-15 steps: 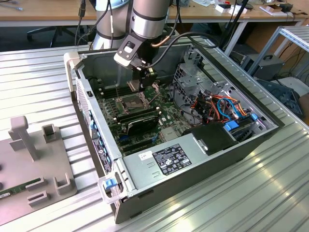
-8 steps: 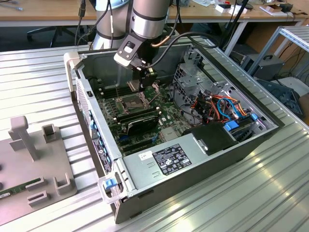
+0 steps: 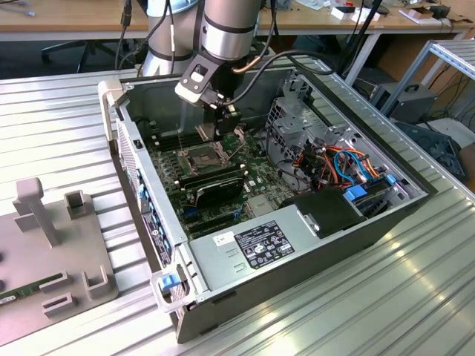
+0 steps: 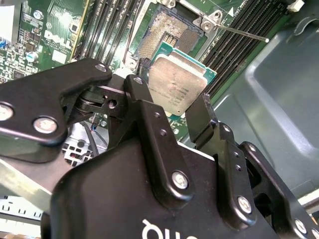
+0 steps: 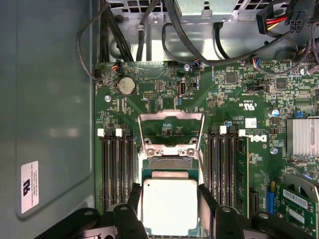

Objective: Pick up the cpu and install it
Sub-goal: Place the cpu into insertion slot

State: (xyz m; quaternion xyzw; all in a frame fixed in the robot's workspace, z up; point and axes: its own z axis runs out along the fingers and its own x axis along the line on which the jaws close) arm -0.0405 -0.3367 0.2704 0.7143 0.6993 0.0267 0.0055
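Black two-finger gripper (image 5: 170, 200) pinches thin silver-grey square cpu (image 4: 177, 85) by opposite edges; open dark square socket (image 4: 167, 31) just below.

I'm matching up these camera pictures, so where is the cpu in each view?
Exterior view: too small to tell; gripper hangs over the socket.
Second wrist view: cpu gripped between the fingers, beside the socket.
First wrist view: cpu gripped likewise, beside the socket's open frame.
Shared landmark: the socket.

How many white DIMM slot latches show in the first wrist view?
4. Two white latches on one side of the open socket frame, two on the other. The tool, holding the cpu, may hide more.
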